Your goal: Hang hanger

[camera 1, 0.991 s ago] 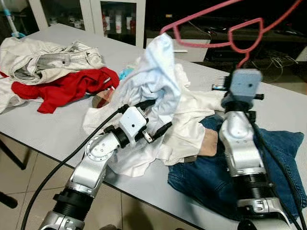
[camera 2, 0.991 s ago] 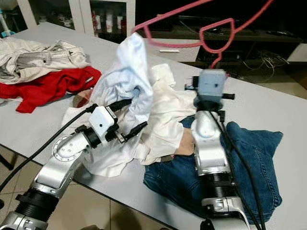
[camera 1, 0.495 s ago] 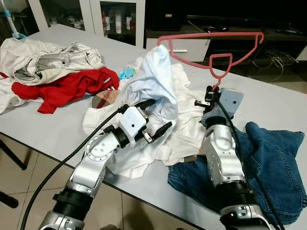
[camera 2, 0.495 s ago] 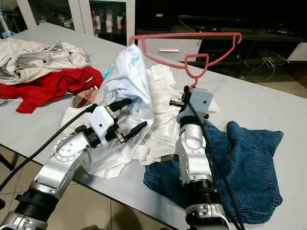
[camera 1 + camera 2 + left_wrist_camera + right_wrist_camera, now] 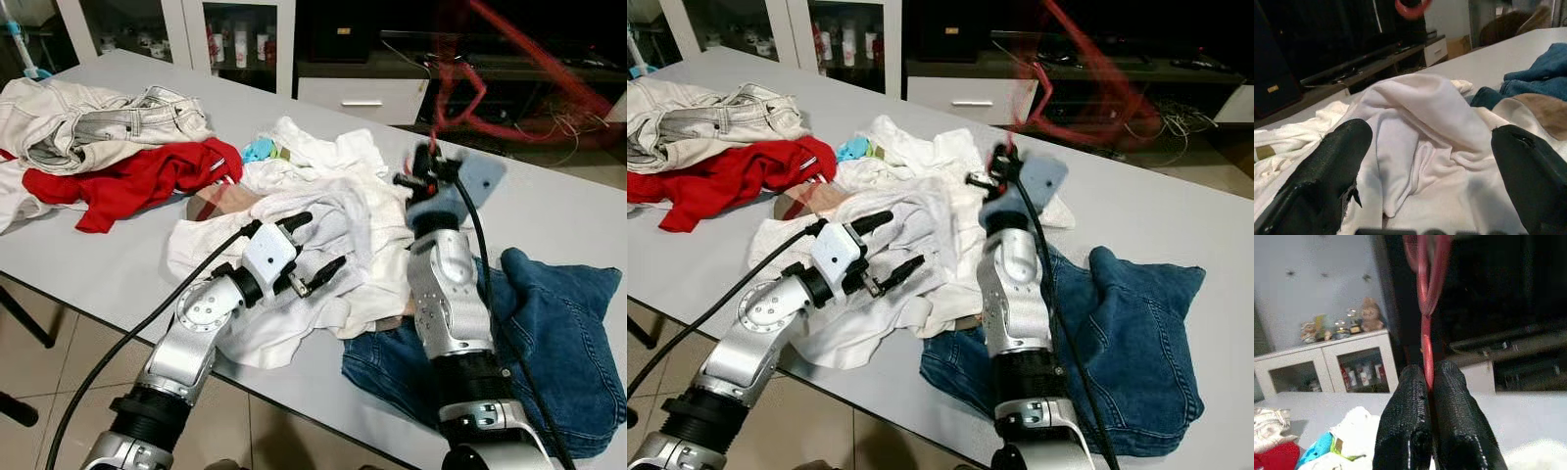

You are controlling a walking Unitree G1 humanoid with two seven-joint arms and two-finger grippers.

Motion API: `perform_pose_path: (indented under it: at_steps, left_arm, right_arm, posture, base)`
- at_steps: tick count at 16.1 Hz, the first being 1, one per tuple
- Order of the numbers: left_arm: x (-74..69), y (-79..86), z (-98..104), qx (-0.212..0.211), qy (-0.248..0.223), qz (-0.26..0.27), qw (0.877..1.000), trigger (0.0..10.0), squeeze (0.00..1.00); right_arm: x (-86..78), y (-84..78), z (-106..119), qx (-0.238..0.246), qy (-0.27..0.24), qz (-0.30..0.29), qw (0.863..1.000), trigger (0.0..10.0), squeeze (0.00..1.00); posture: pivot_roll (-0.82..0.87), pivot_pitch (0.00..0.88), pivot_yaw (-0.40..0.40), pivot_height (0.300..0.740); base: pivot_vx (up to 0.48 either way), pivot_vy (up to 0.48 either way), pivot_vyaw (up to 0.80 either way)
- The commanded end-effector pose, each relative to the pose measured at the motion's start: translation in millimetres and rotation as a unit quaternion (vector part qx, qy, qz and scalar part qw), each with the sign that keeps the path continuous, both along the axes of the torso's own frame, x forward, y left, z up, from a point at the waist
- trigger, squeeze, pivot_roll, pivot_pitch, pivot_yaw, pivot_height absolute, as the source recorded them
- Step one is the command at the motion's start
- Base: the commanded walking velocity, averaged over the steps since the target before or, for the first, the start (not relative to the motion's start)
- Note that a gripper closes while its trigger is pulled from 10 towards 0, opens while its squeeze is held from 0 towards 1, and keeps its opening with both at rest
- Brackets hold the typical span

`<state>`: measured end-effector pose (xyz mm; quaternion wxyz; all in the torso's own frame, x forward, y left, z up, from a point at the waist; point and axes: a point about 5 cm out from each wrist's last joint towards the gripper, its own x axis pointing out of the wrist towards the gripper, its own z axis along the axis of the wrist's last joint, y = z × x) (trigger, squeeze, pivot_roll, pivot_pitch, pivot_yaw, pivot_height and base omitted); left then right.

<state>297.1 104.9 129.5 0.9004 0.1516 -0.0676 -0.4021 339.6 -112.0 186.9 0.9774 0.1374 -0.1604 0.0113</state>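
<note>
**A:** Head views first, what've you got around the white garment pile?

**B:** You've got a grey table [image 5: 118, 264] with a soft, crumpled white garment pile [image 5: 323, 225] in the middle of it. Your left gripper [image 5: 312, 250] sits right on top of that pile, its two black fingers spread wide apart, nothing between them. Your right gripper [image 5: 423, 168] is up by the right side of the pile, pinched tight on the stem of the red hanger [image 5: 509, 108]. The hanger's thin, wiry-looking and badly motion-blurred, sticking up and away over the dark cabinets behind the table. Can't tell its exact outline.

**A:** Other stuff near the pile?

**B:** Blue denim jeans [image 5: 549, 333] bunched up beside the pile under your right arm, a red cloth [image 5: 137, 181] and a pale beige jacket [image 5: 88, 117] off on the left arm's side, and a small turquoise scrap [image 5: 258, 149] touching the pile's far edge.

**A:** Left wrist view?

**B:** Two rubbery black fingers [image 5: 1327, 176] wide apart, the pile's smooth white folds [image 5: 1425, 127] right in front of them, denim and a tan patch [image 5: 1545, 110] beyond. There's a blurry red blob at the top edge, no idea which part of the hanger it is.

**A:** Right wrist?

**B:** Fingers [image 5: 1405, 431] pressed together with the hanger's thin red rod [image 5: 1425, 333] clamped between them, rising straight up. White glass-door cabinet [image 5: 1332, 367] with little figurines on top sits behind, and a bit of the pile shows below.
</note>
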Motion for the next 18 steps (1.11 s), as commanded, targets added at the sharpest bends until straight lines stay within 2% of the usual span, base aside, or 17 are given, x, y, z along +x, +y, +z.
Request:
perform_pose_path:
  at_steps: [1, 3, 4, 6, 7, 8, 9, 11, 12, 13, 14, 15, 16, 17, 18]
  left_arm:
    - [-0.2, -1.2, -0.4, 0.002, -0.002, 0.001, 1.000, 10.0, 0.00]
    - [0.8, 0.8, 4.0, -0.003, -0.012, 0.006, 1.000, 10.0, 0.00]
    - [0.8, 0.8, 4.0, -0.003, -0.012, 0.006, 1.000, 10.0, 0.00]
    - [1.5, 2.3, 7.5, -0.008, -0.020, 0.008, 1.000, 10.0, 0.00]
    - [1.8, 2.6, 8.5, -0.010, -0.022, 0.008, 1.000, 10.0, 0.00]
    - [2.4, 3.4, 10.4, -0.014, -0.023, 0.007, 1.000, 10.0, 0.00]
    - [2.5, 4.7, 11.2, -0.015, -0.022, 0.005, 1.000, 10.0, 0.00]
    - [2.5, 6.4, 11.4, -0.013, -0.023, 0.004, 1.000, 10.0, 0.00]
    - [2.2, 7.8, 11.7, -0.012, -0.023, 0.001, 1.000, 10.0, 0.00]
    - [0.8, 10.9, 12.1, -0.009, -0.021, -0.009, 1.000, 10.0, 0.00]
    - [0.4, 11.6, 12.2, -0.008, -0.020, -0.011, 1.000, 10.0, 0.00]
    - [-0.6, 13.4, 12.8, -0.011, -0.018, -0.019, 1.000, 10.0, 0.00]
    - [-1.9, 18.4, 15.2, -0.013, -0.019, -0.030, 0.999, 10.0, 1.00]
    - [-1.8, 24.8, 19.0, 0.008, -0.040, -0.034, 0.999, 10.0, 1.00]
    - [0.6, 29.9, 22.5, 0.034, -0.071, -0.025, 0.997, 10.0, 1.00]
  right_arm:
    - [0.9, -1.4, 9.6, -0.034, -0.021, 0.002, 0.999, 10.0, 0.00]
    - [1.9, -19.2, 7.4, -0.131, -0.031, 0.000, 0.991, 10.0, 0.00]
    - [1.9, -19.2, 7.4, -0.131, -0.031, 0.000, 0.991, 10.0, 0.00]
    - [4.1, -32.5, 7.2, -0.280, -0.046, -0.023, 0.959, 10.0, 0.00]
    - [4.9, -37.7, 6.8, -0.328, -0.049, -0.030, 0.943, 10.0, 0.00]
    - [5.9, -54.0, 9.3, -0.463, -0.075, -0.056, 0.882, 10.0, 0.00]
    - [5.7, -64.2, 8.8, -0.561, -0.095, -0.066, 0.820, 10.0, 0.00]
    - [5.8, -73.3, 5.4, -0.620, -0.100, -0.070, 0.775, 10.0, 0.00]
    - [4.6, -77.2, 3.7, -0.653, -0.109, -0.072, 0.746, 10.0, 0.00]
    - [0.4, -81.8, -0.7, -0.721, -0.139, -0.066, 0.676, 10.0, 0.00]
    - [-0.6, -82.7, -2.0, -0.735, -0.147, -0.063, 0.659, 10.0, 0.00]
    - [-2.9, -85.6, -3.6, -0.756, -0.165, -0.059, 0.630, 10.0, 0.00]
    - [-8.2, -91.0, -6.9, -0.792, -0.196, -0.044, 0.576, 10.0, 0.00]
    - [-13.8, -95.0, -11.3, -0.817, -0.223, -0.015, 0.532, 10.0, 0.00]
    - [-17.6, -98.7, -15.3, -0.830, -0.238, 0.009, 0.504, 10.0, 0.00]
  posture:
    - [0.00, 0.000, -0.066, 0.740]
    - [0.00, 0.000, -0.071, 0.740]
    - [0.00, 0.000, -0.071, 0.740]
    - [0.00, 0.000, -0.071, 0.740]
    - [0.00, 0.000, -0.071, 0.740]
    - [-0.01, 0.000, -0.069, 0.740]
    - [-0.01, 0.000, -0.067, 0.740]
    - [-0.01, 0.000, -0.067, 0.740]
    - [-0.01, 0.000, -0.067, 0.740]
    - [-0.01, 0.000, -0.067, 0.740]
    - [-0.01, 0.000, -0.067, 0.740]
    - [-0.02, 0.000, -0.064, 0.740]
    - [-0.02, 0.000, -0.064, 0.740]
    - [-0.02, 0.000, -0.063, 0.740]
    - [-0.02, 0.000, -0.064, 0.740]
  base:
    - [0.000, 0.000, 0.00]
    - [0.000, 0.000, 0.00]
    - [0.000, 0.000, 0.00]
    - [0.000, 0.000, 0.00]
    - [0.000, 0.000, 0.00]
    - [0.000, 0.000, 0.00]
    - [0.000, 0.000, 0.00]
    - [0.000, 0.000, 0.00]
    - [0.000, 0.000, 0.00]
    - [0.000, 0.000, 0.00]
    - [0.000, 0.000, 0.00]
    - [0.000, 0.000, 0.00]
    - [0.000, 0.000, 0.00]
    - [0.000, 0.000, 0.00]
    - [0.000, 0.000, 0.00]
